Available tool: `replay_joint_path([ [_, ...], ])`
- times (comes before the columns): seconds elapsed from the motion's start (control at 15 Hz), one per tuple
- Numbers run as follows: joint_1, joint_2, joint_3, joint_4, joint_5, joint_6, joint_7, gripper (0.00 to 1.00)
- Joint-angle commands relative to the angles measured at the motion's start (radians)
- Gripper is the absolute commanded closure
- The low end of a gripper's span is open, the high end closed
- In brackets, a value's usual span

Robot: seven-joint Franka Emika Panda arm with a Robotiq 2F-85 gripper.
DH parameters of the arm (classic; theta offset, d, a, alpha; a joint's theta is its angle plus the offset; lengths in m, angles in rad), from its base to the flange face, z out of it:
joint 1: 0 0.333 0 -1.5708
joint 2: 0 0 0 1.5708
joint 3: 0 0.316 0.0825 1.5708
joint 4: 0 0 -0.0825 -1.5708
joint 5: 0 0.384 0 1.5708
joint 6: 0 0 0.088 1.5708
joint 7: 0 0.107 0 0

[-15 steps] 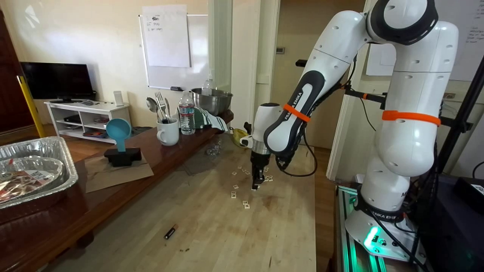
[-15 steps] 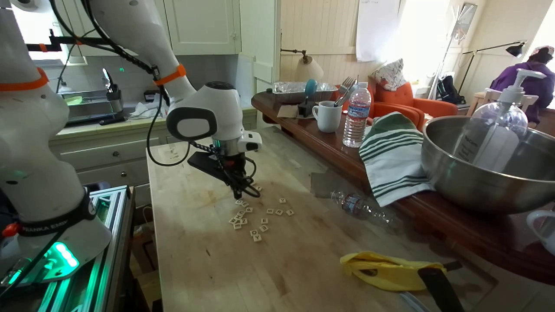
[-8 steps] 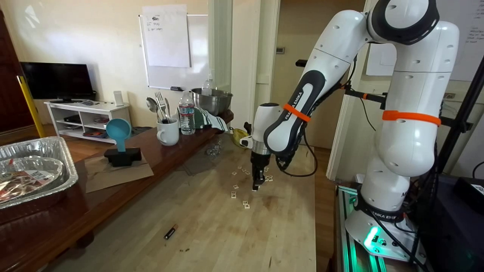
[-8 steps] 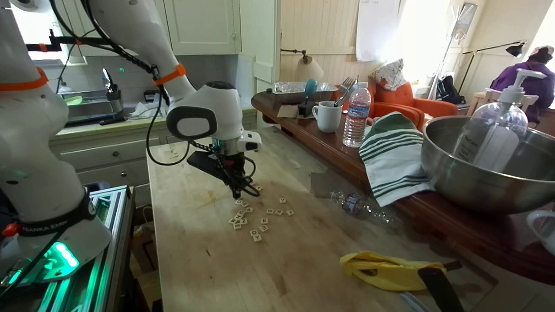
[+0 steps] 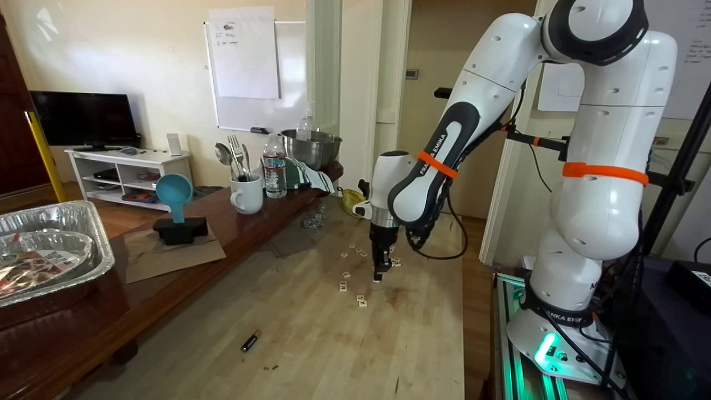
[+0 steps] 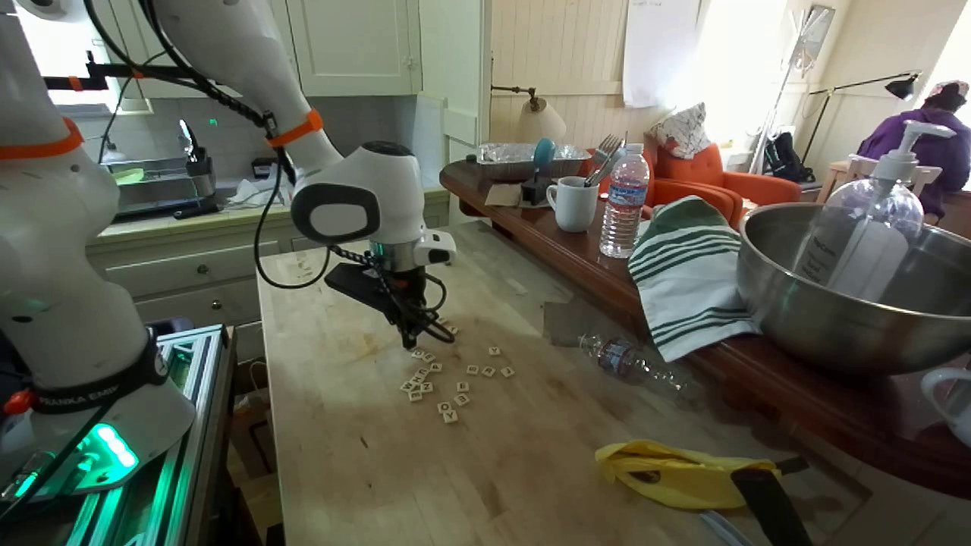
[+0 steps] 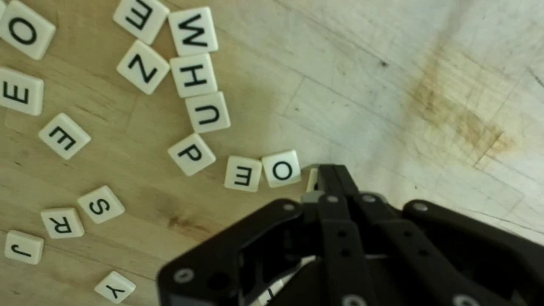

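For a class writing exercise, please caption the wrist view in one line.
A closed black gripper over a stained wooden tabletop scattered with white letter tiles.

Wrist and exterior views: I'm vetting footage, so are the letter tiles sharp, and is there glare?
Wrist view: letter tiles crisp; in an exterior view, the far window blown white; in an exterior view, glare on the wall; in both exterior views, the green base light burned nearly white.
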Motion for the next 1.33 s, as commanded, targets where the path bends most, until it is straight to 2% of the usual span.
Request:
replay_joint_path([
  [0.0,0.018,0.023,-0.030,-0.025,-0.053,-0.068,0.011,1.00],
  [0.73,0.012,0.039,-0.074,-0.015,-0.193,-0.035,0.088,1.00],
  [1.27,0.015,0.036,-0.077,-0.015,-0.172,-0.017,0.087,1.00],
])
